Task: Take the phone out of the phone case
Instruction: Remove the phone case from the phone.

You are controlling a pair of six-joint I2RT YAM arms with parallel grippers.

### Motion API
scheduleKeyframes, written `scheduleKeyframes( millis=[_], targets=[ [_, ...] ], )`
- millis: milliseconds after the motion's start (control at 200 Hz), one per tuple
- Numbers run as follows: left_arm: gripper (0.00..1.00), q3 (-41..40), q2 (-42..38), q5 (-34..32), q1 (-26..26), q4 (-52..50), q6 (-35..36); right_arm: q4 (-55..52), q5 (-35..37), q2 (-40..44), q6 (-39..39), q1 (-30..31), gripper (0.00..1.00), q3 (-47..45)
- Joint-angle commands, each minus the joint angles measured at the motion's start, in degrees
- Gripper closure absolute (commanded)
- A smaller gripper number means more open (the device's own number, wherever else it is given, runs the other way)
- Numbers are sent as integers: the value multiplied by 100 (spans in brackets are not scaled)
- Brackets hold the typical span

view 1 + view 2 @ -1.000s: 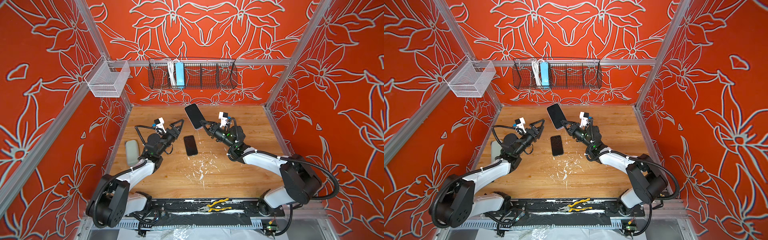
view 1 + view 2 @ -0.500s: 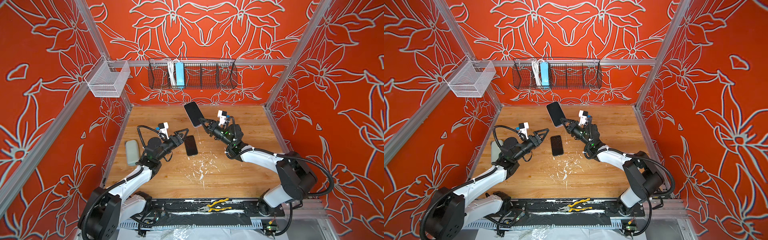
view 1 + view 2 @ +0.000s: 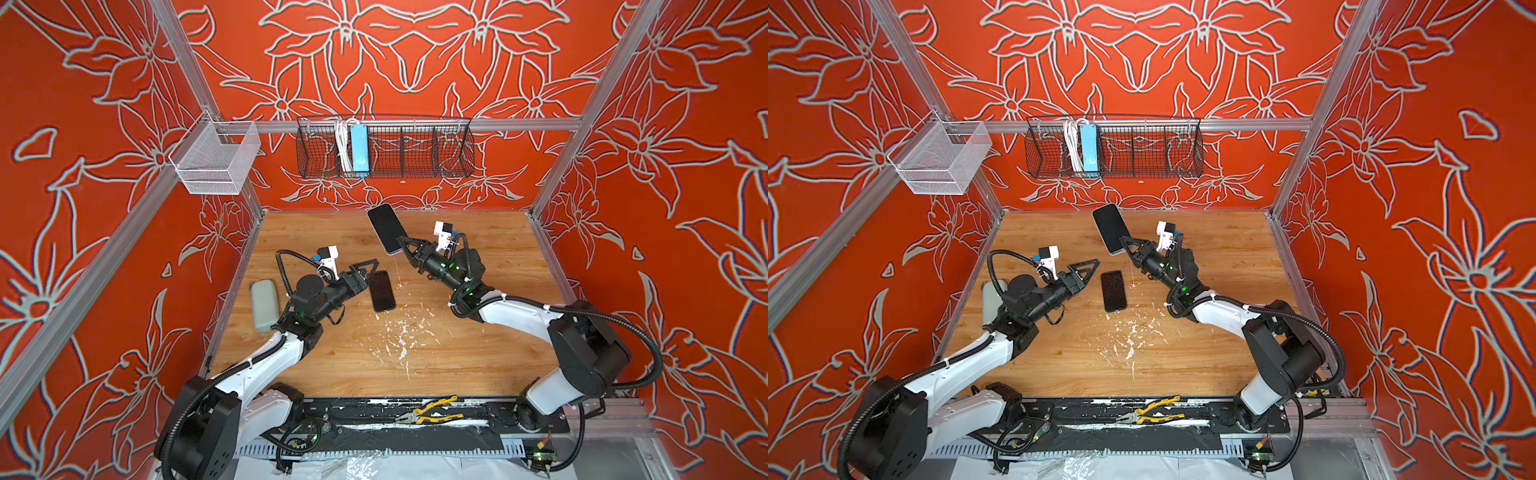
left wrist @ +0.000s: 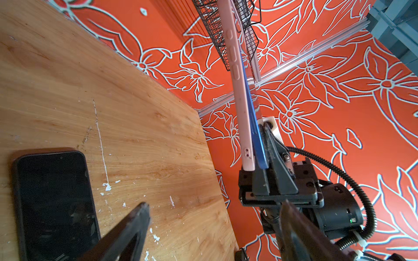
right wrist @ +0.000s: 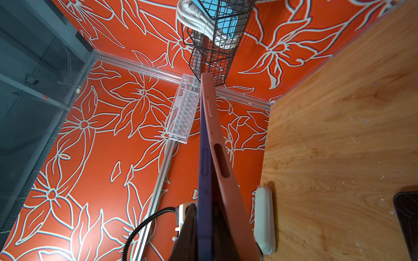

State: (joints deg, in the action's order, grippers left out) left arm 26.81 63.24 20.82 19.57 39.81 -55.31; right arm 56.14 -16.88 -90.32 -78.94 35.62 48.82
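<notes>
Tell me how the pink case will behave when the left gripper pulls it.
Likely floppy: the phone case bows away from the blue phone in the right gripper. Probably light, thin-walled. Matte skin should grip, not slip.

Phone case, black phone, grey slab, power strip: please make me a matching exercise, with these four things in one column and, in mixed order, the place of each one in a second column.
Things
1. phone case
2. black phone
3. grey slab
4. power strip

Places
A. in the wire basket on the back wall
B. flat on the table, near its middle
C. held up off the table by the right gripper
D. at the table's edge, on the robot's left side

Pairs: 1-C, 2-B, 3-D, 4-A
</notes>
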Motion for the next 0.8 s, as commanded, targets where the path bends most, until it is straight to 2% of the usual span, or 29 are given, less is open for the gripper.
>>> scheduleKeyframes(
  millis=[0, 300, 525, 796],
  targets=[
    [12, 35, 64, 40, 29, 192, 48, 535, 54, 172, -104, 3, 100, 133],
    [12, 122, 133, 74, 36, 372, 72, 550, 128, 251, -135, 11, 100, 50],
    [23, 265, 459, 283, 148, 659, 50, 521, 286, 277, -157, 75, 100, 75],
    [24, 477, 634, 183, 384, 724, 141, 590, 309, 172, -220, 139, 100, 124]
  ],
)
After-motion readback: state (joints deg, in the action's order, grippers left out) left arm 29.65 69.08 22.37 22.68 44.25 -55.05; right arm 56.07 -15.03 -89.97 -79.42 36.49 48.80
